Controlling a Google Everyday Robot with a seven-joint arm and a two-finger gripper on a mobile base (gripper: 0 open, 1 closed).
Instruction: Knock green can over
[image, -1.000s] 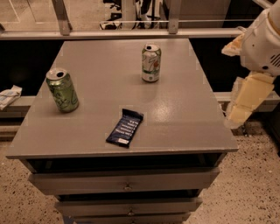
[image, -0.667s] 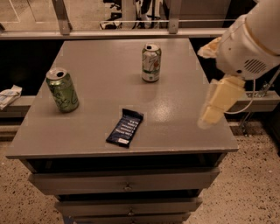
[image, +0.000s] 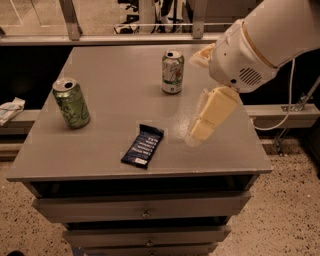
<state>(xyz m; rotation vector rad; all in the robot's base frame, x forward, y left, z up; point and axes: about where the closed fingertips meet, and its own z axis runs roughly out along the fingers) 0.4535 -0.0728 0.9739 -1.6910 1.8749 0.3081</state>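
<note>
The green can (image: 72, 103) stands upright near the left edge of the grey tabletop (image: 115, 87). It has a mottled green body and a silver top. My gripper (image: 206, 120) hangs from the white arm over the right part of the table, far to the right of the green can and not touching it. Only its pale, cream-coloured finger side shows.
A white and silver can with green and red markings (image: 172, 71) stands upright at the back middle. A dark blue snack packet (image: 143, 145) lies flat near the front middle. The table tops a drawer cabinet (image: 145, 212). A rail runs behind it.
My arm and gripper have swung left, from beyond the table's right edge to above its right part. The cans and packet have not moved.
</note>
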